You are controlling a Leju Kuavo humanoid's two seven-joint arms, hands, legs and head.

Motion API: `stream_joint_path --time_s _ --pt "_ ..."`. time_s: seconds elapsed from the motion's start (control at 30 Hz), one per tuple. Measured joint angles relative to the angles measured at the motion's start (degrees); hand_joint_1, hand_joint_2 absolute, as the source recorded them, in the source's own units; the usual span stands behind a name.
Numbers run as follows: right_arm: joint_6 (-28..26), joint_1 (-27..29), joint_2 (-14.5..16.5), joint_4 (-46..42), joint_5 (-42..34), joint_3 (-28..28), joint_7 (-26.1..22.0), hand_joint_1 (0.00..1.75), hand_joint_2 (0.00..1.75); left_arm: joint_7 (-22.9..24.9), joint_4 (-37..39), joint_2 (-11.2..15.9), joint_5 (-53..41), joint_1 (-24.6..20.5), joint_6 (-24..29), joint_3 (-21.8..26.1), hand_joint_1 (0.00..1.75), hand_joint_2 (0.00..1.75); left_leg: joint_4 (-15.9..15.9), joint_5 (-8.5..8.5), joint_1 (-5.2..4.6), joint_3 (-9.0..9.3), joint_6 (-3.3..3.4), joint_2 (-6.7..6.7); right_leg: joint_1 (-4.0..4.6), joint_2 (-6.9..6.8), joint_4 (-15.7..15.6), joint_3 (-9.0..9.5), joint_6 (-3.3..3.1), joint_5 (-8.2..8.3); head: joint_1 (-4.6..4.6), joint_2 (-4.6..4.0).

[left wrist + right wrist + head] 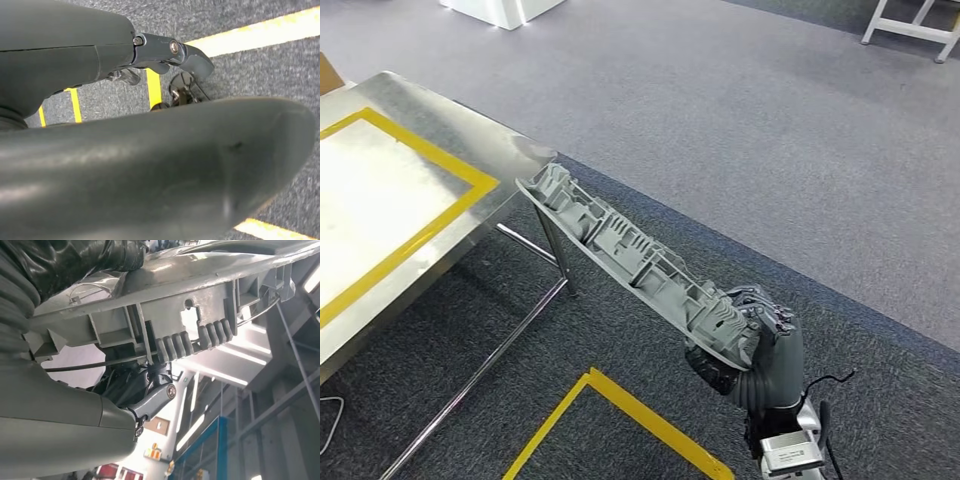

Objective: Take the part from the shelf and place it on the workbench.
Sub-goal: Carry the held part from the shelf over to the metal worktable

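Note:
A long grey ribbed plastic part (637, 262) is gripped at its near end by my right hand (758, 355) and held in the air. It slants up and to the left, and its far tip hangs just off the corner of the steel workbench (493, 150). The right wrist view looks up at the part's underside (181, 305), with my right hand (113, 405) wrapped under it. My left hand (151, 165) hangs above the carpet, holding nothing, with a dark finger (170, 50) stretched out straight.
A yellow taped rectangle (433, 155) marks the benchtop. The bench's steel legs (561, 265) stand under the part. Yellow floor tape (637, 410) runs over dark carpet near my right arm. A white frame (916, 25) and a white base (501, 10) stand far off.

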Motion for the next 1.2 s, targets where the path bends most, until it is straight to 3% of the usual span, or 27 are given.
stream_joint_path --time_s 0.1,0.17,0.23,0.3,0.37,0.43,0.47,0.5,0.53,0.6,0.63,0.7,0.77,0.83,0.93,0.97,1.0,1.03,1.1,1.13,1.2 --pt "-0.06 -0.28 -0.07 -0.33 0.04 -0.23 -0.27 1.75 1.75 0.00 0.00 0.21 -0.33 0.04 -0.15 -0.08 0.00 0.00 -10.45 5.59 -0.16 4.96 0.34 1.61 0.16 -1.16 0.10 0.52 0.49 -0.50 -0.16 0.00" --pt "-0.25 -0.59 -0.14 -0.74 0.10 -0.44 -0.51 1.75 1.75 -0.02 0.00 0.30 -0.45 -0.09 -0.17 -0.12 0.00 0.00 -14.79 6.48 -0.54 6.92 0.84 2.79 0.44 -1.82 0.22 0.56 1.04 -0.78 -0.22 0.00" --pt "-0.50 -0.88 -0.24 -1.07 0.36 -0.59 -0.73 1.75 1.75 -0.03 0.00 0.33 -0.69 -0.10 -0.01 -0.13 0.00 0.00 -15.29 6.14 -0.71 6.95 1.39 2.37 0.54 -2.55 0.18 0.65 1.63 -0.93 -0.07 0.00" --pt "-0.62 -1.15 -0.46 -1.46 0.89 -0.63 -0.86 1.75 1.75 0.10 0.00 0.33 -0.92 0.05 0.11 -0.15 0.00 0.00 -15.71 6.27 -0.50 7.28 2.02 1.64 0.39 -1.90 1.07 0.37 2.22 -1.87 0.17 0.00" --pt "-0.68 -1.61 -0.93 -1.80 1.75 -0.65 -0.84 1.75 1.75 0.49 0.00 0.38 -1.01 0.01 -0.23 -0.18 0.00 0.00 -16.02 6.37 -0.29 7.63 2.61 0.97 0.19 0.21 6.10 -2.12 2.57 -4.64 0.64 0.00" --pt "-0.74 -2.17 -1.53 -1.89 2.76 -0.64 -0.52 1.75 1.75 0.81 0.00 0.46 -1.15 -0.12 -0.85 -0.26 0.00 0.00 -15.98 6.31 -0.40 7.63 2.91 0.14 0.13 1.47 13.67 -6.15 2.67 -7.49 1.04 0.00" --pt "-0.76 -2.39 -1.85 -1.89 3.20 -0.63 -0.24 1.75 1.75 0.87 0.00 0.45 -1.24 -0.12 -1.05 -0.34 0.00 0.00 -15.94 6.29 -0.47 7.65 2.95 -0.35 0.13 1.63 15.94 -7.56 2.67 -7.78 1.11 0.00" --pt "-0.76 -2.66 -2.14 -1.88 3.65 -0.61 0.11 1.75 1.75 0.89 0.00 0.45 -1.34 -0.12 -1.15 -0.44 0.00 0.00 -15.89 6.28 -0.53 7.68 2.96 -0.88 0.14 1.73 16.18 -8.04 2.60 -6.98 1.14 0.00" --pt "-0.76 -3.03 -2.40 -1.87 4.09 -0.55 0.51 1.75 1.75 0.89 0.00 0.44 -1.43 -0.12 -1.15 -0.55 0.00 0.00 -15.84 6.26 -0.56 7.72 2.95 -1.43 0.14 1.90 14.18 -7.41 2.47 -5.16 1.16 0.00" --pt "-0.75 -4.04 -2.81 -1.88 4.84 -0.36 1.20 1.75 1.75 0.89 0.00 0.44 -1.59 -0.16 -1.02 -0.79 0.00 0.00 -15.67 6.15 -0.56 7.71 2.77 -2.42 0.03 3.50 6.80 -4.25 2.14 -1.10 1.14 0.00" --pt "-0.77 -4.52 -2.96 -1.92 5.07 -0.26 1.43 1.75 1.75 0.89 0.00 0.46 -1.74 -0.22 -0.99 -0.93 0.00 0.00 -15.43 6.09 -0.59 7.49 2.60 -2.88 -0.08 4.58 3.60 -2.79 2.01 -0.02 1.11 0.00" --pt "-0.84 -4.99 -3.15 -2.03 5.27 -0.12 1.71 1.75 1.75 0.93 0.00 0.51 -2.09 -0.27 -1.03 -1.25 0.00 0.00 -15.20 6.19 -0.48 6.90 2.11 -3.71 -0.13 5.83 1.27 -1.63 1.85 0.06 1.03 0.00" --pt "-0.92 -5.23 -3.29 -2.07 5.40 -0.05 2.00 1.75 1.75 1.15 0.00 0.65 -2.53 -0.17 -1.07 -1.54 0.00 0.00 -15.10 6.28 -0.31 6.50 1.56 -4.47 -0.13 5.08 0.92 -1.47 1.45 0.23 0.99 0.00" --pt "-0.97 -5.70 -3.41 -2.03 5.56 0.02 2.19 1.75 1.75 1.51 0.00 0.78 -3.01 -0.09 -1.05 -1.84 0.00 0.00 -13.12 4.89 -0.36 5.66 1.00 -3.22 -0.29 3.98 0.53 -1.09 0.89 0.35 0.67 0.00" --pt "-1.02 -6.23 -3.47 -2.04 5.79 0.11 2.22 1.75 1.75 1.98 0.00 0.79 -3.28 -0.20 -0.94 -2.37 0.00 0.00 -3.51 0.28 -0.26 1.37 0.28 -0.50 -0.25 2.09 0.36 -0.58 0.39 0.14 0.09 0.00" --pt "-1.03 -6.28 -3.49 -2.04 5.83 0.15 2.25 1.75 1.75 2.08 0.00 0.79 -3.32 -0.19 -0.81 -2.51 0.00 0.00 -0.84 -0.40 -0.18 0.08 0.15 -0.26 -0.22 1.45 0.36 -0.45 0.29 0.02 0.07 0.00" --pt "-1.03 -6.30 -3.51 -2.03 5.84 0.24 2.29 1.75 1.75 2.18 0.00 0.81 -3.43 -0.15 -0.63 -2.64 0.00 0.00 0.02 -0.05 -0.11 -0.41 0.08 -0.13 -0.20 0.86 0.37 -0.32 0.25 -0.11 0.04 0.00" --pt "-1.03 -6.31 -3.54 -2.03 5.84 0.36 2.36 1.75 1.75 2.28 0.00 0.85 -3.61 -0.10 -0.43 -2.74 0.00 0.00 -0.79 1.05 -0.07 -0.10 0.07 -0.03 -0.20 0.38 0.37 -0.18 0.26 -0.24 0.02 0.00" --pt "-1.03 -6.44 -3.58 -2.03 5.83 0.71 2.54 1.75 1.75 2.61 0.00 0.97 -4.30 -0.04 -0.04 -3.08 0.00 0.00 -7.78 4.84 -0.15 3.25 0.36 0.96 -0.19 -0.50 0.36 0.27 0.51 -0.57 -0.04 0.00" --pt "-1.03 -6.55 -3.60 -2.03 5.82 0.84 2.65 1.75 1.75 2.74 0.00 1.03 -4.64 -0.06 0.08 -3.26 0.00 0.00 -11.19 5.97 -0.36 4.90 0.60 1.67 -0.06 -0.86 0.43 0.41 0.74 -0.77 -0.10 0.00" --pt "-1.03 -6.77 -3.63 -1.99 5.78 1.03 2.86 1.75 1.75 2.88 0.00 1.07 -5.08 -0.14 0.19 -3.65 0.00 0.00 -14.82 6.48 -0.78 6.52 1.15 2.60 0.20 -1.61 0.45 0.46 1.26 -1.01 -0.09 0.00"
